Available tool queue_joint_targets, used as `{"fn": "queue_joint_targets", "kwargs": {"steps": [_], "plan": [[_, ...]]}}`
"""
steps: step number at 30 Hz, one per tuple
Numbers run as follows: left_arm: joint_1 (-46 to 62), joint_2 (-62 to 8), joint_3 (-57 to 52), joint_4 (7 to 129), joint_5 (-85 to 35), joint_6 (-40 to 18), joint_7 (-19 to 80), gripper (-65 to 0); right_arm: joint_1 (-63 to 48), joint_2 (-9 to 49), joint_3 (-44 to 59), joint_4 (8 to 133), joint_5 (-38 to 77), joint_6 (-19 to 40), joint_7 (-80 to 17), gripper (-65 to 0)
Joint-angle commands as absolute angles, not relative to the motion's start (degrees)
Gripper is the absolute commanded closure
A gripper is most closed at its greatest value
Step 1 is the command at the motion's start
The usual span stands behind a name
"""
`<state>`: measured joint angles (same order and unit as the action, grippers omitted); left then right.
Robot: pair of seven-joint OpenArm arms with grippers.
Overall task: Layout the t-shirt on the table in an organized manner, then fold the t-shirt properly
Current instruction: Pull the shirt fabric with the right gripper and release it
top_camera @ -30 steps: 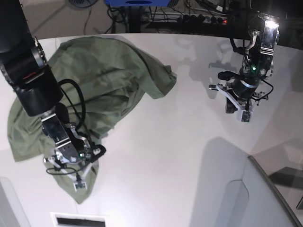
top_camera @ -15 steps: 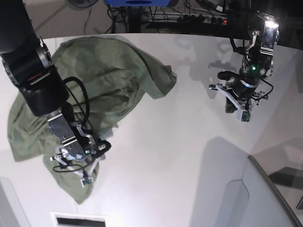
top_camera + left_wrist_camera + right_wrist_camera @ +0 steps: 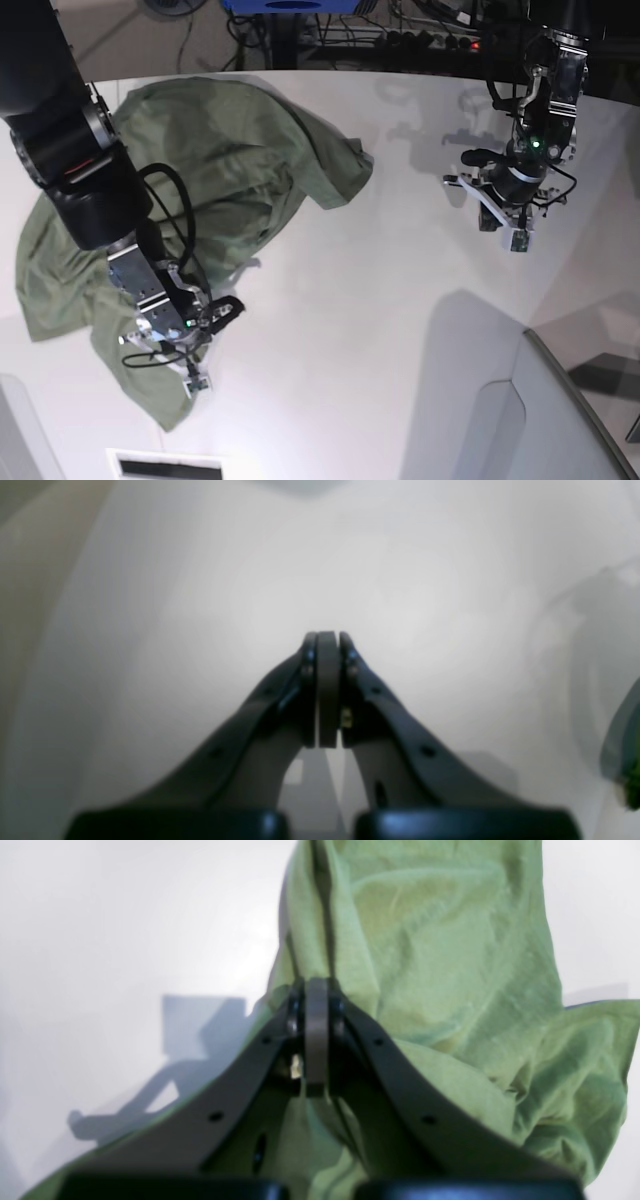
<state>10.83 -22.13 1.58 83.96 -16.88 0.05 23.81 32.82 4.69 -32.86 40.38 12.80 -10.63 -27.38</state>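
Observation:
The olive-green t-shirt (image 3: 220, 160) lies crumpled on the left part of the white table (image 3: 350, 330), one flap reaching toward the middle. My right gripper (image 3: 195, 375) sits at the shirt's near lower edge. In the right wrist view this gripper (image 3: 317, 985) is shut, a fold of the t-shirt (image 3: 450, 965) running straight up from its tips, with bare table (image 3: 100, 915) to the left. My left gripper (image 3: 505, 230) hovers over bare table at the far right, away from the shirt. Its wrist view shows the left gripper (image 3: 327, 637) shut on nothing above the white table (image 3: 400, 580).
A grey angled panel (image 3: 560, 420) rises at the near right corner. Cables and a power strip (image 3: 420, 38) lie beyond the table's far curved edge. A dark slot (image 3: 165, 465) shows at the bottom left.
My right gripper has slid rightward and slightly farther away along the shirt's lower edge, and its jaws have gone from open to shut on the cloth. The left arm has barely shifted.

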Motion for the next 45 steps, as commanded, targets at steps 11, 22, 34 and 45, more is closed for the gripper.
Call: {"fn": "queue_joint_targets", "kwargs": {"steps": [11, 22, 34, 45], "plan": [[10.2, -22.8, 0.7, 84.5, -16.9, 0.3, 22.5, 0.0, 36.2, 1.8, -32.9, 47.8, 12.2, -8.7, -31.3, -14.1], [10.3, -22.8, 1.1, 84.2, -16.9, 0.3, 22.5, 0.0, 36.5, 3.1, -32.3, 36.0, 0.8, -8.7, -22.8, -45.9], [10.3, -22.8, 0.8, 84.1, -16.9, 0.3, 22.5, 0.0, 38.1, 1.1, -32.3, 28.4, 0.9, -8.7, -18.6, 0.0], [10.2, -22.9, 0.7, 84.1, -16.9, 0.3, 22.5, 0.0, 32.0, -6.2, -32.5, 57.5, 0.7, -2.9, -40.2, 0.0]]}}
